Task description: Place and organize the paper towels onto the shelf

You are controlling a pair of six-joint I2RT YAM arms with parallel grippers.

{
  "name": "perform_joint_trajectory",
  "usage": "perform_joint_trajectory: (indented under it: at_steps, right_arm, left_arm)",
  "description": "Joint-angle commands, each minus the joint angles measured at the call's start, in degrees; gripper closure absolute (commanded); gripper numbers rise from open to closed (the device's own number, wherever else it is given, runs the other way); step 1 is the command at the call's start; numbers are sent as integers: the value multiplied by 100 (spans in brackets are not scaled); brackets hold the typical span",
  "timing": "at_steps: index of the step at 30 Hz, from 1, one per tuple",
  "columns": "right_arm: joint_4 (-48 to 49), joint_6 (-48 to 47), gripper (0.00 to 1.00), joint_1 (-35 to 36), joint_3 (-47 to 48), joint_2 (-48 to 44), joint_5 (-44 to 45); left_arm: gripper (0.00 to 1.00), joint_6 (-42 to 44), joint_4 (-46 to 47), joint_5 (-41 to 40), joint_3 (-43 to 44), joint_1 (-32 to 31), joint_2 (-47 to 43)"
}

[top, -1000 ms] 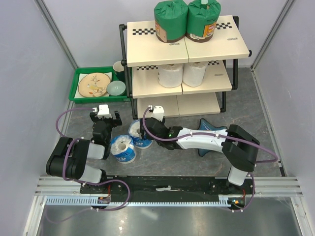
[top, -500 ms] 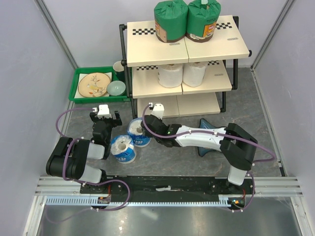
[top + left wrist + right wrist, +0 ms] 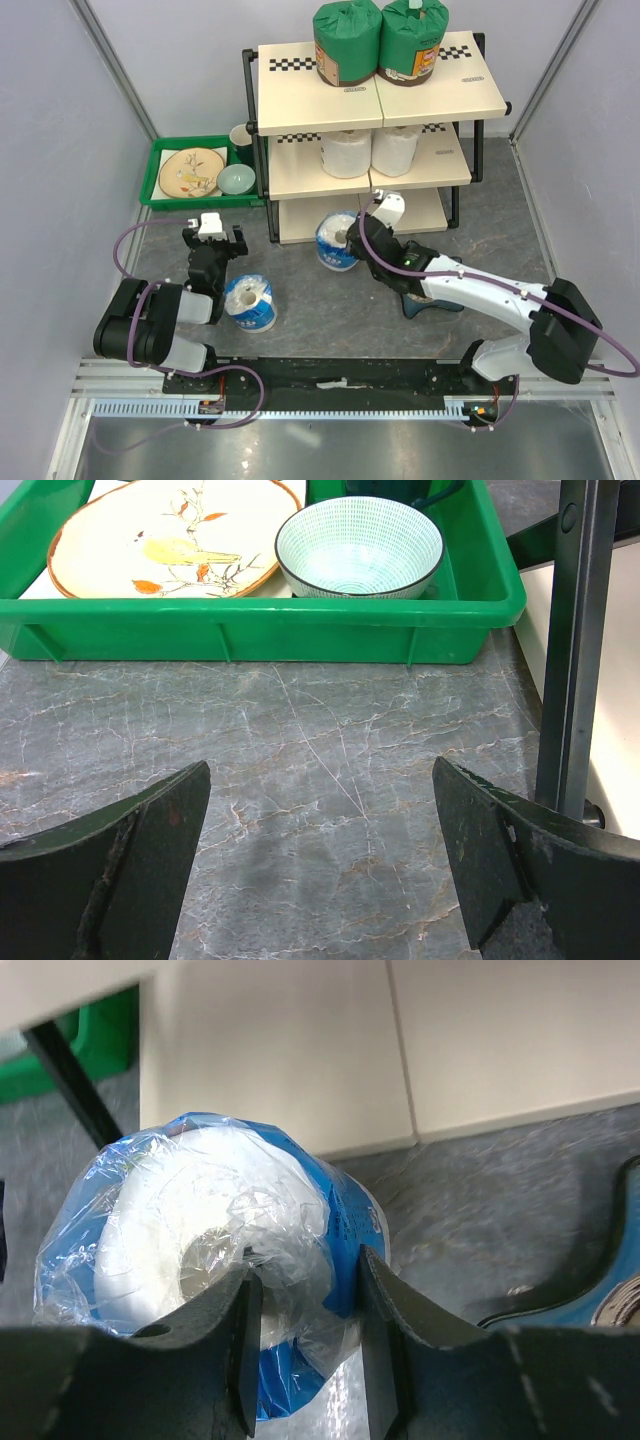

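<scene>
A grey marbled table (image 3: 330, 330) carries the shelf (image 3: 310, 95) at 12 o'clock. On its top board stand two green rolls (image 3: 347, 42), and on the middle board two white rolls (image 3: 346, 152). The green tray (image 3: 300, 630) sits at 10 o'clock. One blue-and-white roll (image 3: 336, 240) hangs at centre, just before the lowest board. The right gripper (image 3: 362, 232) pinches its wall, one finger at the core. A second blue-and-white roll (image 3: 250, 302) stands at 7 o'clock, beside the left gripper (image 3: 211, 238), whose fingers are spread wide over bare table.
</scene>
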Motion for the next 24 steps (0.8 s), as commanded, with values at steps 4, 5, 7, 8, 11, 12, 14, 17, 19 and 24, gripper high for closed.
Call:
perform_joint_trajectory:
  at_steps: [4,5,7,8,11,12,14,17,19,24]
  right_arm:
    - [419,-14,69,-445,82,-107,238]
    - [463,12,69,-480,65,-89,264]
    - [725,65,69,-551,-23,-71,282]
    - [822,74,69,-568,-67,-71,299]
    - [1279,109,69,-595,-242,-71,378]
    - [1455,101,69,-603,-260,-54,422]
    - [1605,109,70,-612,-304,-10,457]
    - [1895,83,70,-621,-383,69,537]
    - [2237,22,70,-630,-453,105,589]
    - [2642,-23,71,-648,-568,166,835]
  left_arm:
    - [1,52,246,14,83,36,16]
    - [1,52,246,23,83,36,16]
    - [1,61,246,14,83,36,8]
    - [1,52,246,23,83,36,16]
    - [1,52,246,14,83,36,16]
    - [1,52,246,23,83,36,16]
    - [1,52,246,23,83,36,16]
    - [1,61,246,14,83,36,16]
    - [1,61,246,14,83,37,16]
    - [1,70,246,23,83,36,8]
